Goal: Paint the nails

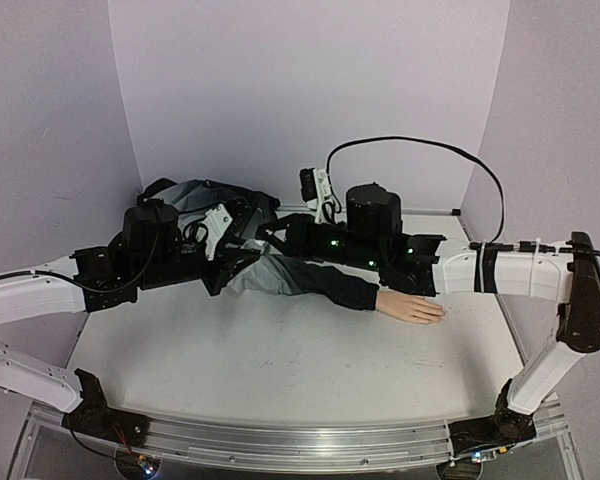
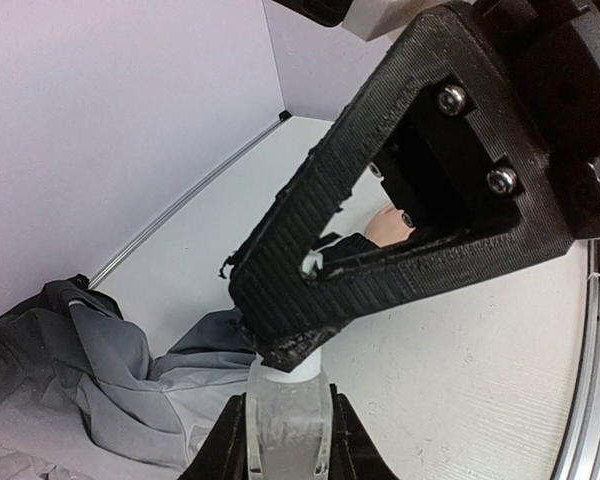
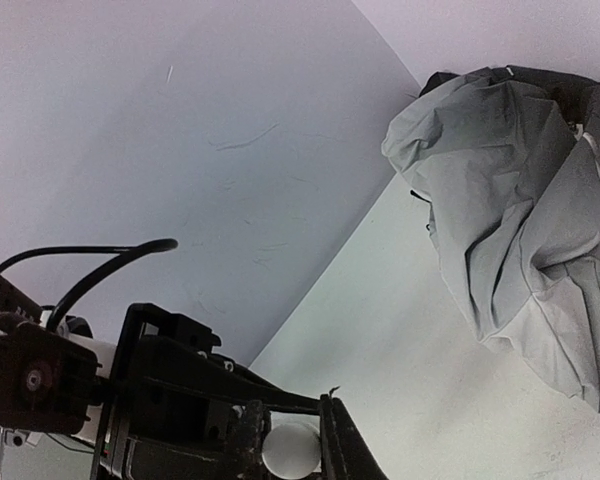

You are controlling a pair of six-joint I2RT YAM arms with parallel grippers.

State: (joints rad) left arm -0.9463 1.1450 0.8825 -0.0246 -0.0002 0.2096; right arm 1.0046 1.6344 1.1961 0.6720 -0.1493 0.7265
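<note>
Evidently the opening of the bottle is in hand, and painting is not yet begun. The left gripper point(image 2: 285, 440) is seen pinching a small whitish bottle point(image 2: 280, 395). The right gripper point(image 3: 292, 440) is pressed together on its white cap point(image 3: 290, 452), just beyond the left fingertips. The next move is judged to call for the cap to be twisted and drawn straight off while the bottle is held fast.

The nails are on the mannequin hand point(image 1: 412, 308), which lies flat well behind the right gripper, beneath that arm, at the end of the dark sleeve point(image 1: 325, 283). The nails themselves are too small to be made out. The whole hand is shown only by the top view, and a sliver is glimpsed in the left wrist view. The cap grip is confirmed by the right wrist view.
</note>
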